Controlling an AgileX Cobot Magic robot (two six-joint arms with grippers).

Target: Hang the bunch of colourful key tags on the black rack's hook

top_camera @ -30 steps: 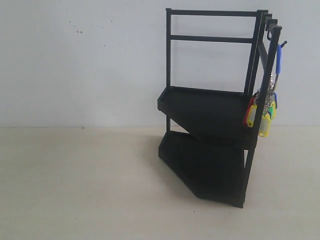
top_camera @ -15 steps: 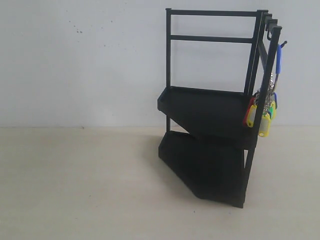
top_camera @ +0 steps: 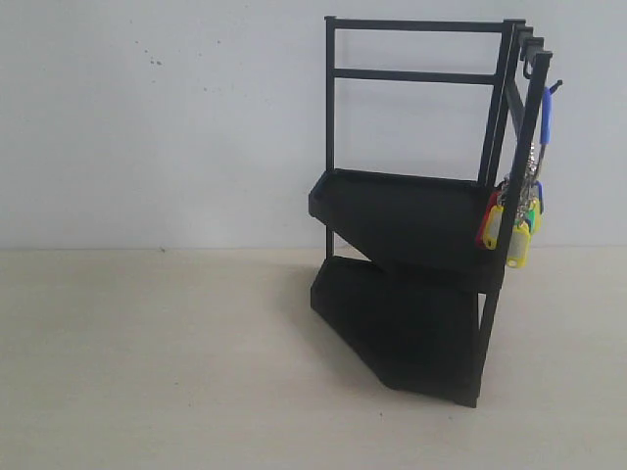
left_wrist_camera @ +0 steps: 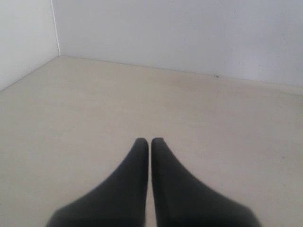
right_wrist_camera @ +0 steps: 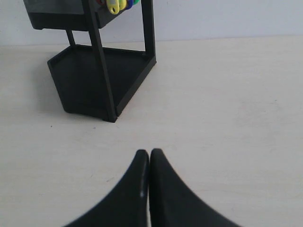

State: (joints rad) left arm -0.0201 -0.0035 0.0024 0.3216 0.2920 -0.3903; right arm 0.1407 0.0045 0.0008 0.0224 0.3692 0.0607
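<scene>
Tags of yellow, red and green dangle beside the black rack (top_camera: 411, 225): the colourful key tag bunch (top_camera: 519, 220) hangs by its blue-sleeved ring from the hook (top_camera: 554, 87) at the rack's 2 o'clock corner. The rack stands at 3 o'clock on the table (top_camera: 147, 362). The left gripper (left_wrist_camera: 149, 142) and the right gripper (right_wrist_camera: 149, 153) each have jaws pressed together, holding nothing.

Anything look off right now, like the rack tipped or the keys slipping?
Nothing stands out. The colourful key tag bunch hangs from the hook, the black rack stands upright, and the left gripper and right gripper are both shut, clear of it.
</scene>
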